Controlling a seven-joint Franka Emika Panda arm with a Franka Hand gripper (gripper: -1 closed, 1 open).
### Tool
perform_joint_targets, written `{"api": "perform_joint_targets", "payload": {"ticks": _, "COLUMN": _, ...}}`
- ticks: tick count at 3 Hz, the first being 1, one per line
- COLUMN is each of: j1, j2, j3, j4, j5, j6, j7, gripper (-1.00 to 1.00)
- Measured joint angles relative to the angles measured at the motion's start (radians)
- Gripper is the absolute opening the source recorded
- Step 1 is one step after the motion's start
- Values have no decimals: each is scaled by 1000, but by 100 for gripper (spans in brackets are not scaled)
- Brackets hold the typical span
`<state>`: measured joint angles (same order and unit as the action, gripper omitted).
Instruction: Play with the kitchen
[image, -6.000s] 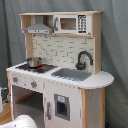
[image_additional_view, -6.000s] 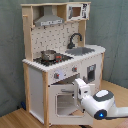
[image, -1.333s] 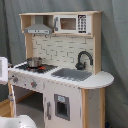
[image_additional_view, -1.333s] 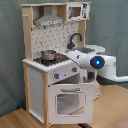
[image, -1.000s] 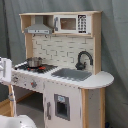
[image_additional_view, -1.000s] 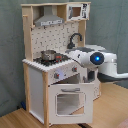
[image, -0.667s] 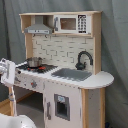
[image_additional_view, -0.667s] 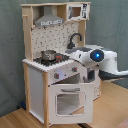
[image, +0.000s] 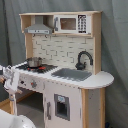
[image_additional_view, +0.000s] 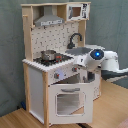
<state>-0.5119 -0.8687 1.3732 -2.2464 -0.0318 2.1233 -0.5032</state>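
Standing: the kitchen (image: 60, 70) rises tall on a wooden floor (image_additional_view: 15, 119) before a grey curtain (image: 112, 45), seen in both exterior views.
Body: white panels with light-wood edges, boxy and smooth; rounded countertop end at the first exterior view's right.
Backsplash: white brick-pattern tiles.
Top shelf: grey hood (image: 38, 29) beside a microwave (image: 71, 23).
Counter: metal pot (image: 34, 61) on the dark stovetop, grey rectangular sink (image: 71, 74), curved black faucet (image: 83, 59).
Front: round knobs (image_additional_view: 62, 75), windowed oven door (image_additional_view: 67, 101).
Arm: glossy white, rounded, blue light, near the counter's front edge.
Gripper (image: 11, 81): by the stove-side corner; cannot tell how far apart the fingers are or whether anything is held.
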Motion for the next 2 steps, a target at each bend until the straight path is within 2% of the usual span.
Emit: {"api": "perform_joint_targets", "payload": {"ticks": 2, "j1": 12, "j2": 115, "j3": -12, "j4": -49, "j5": 115, "j6": 1, "j7": -135, "gripper": 100}}
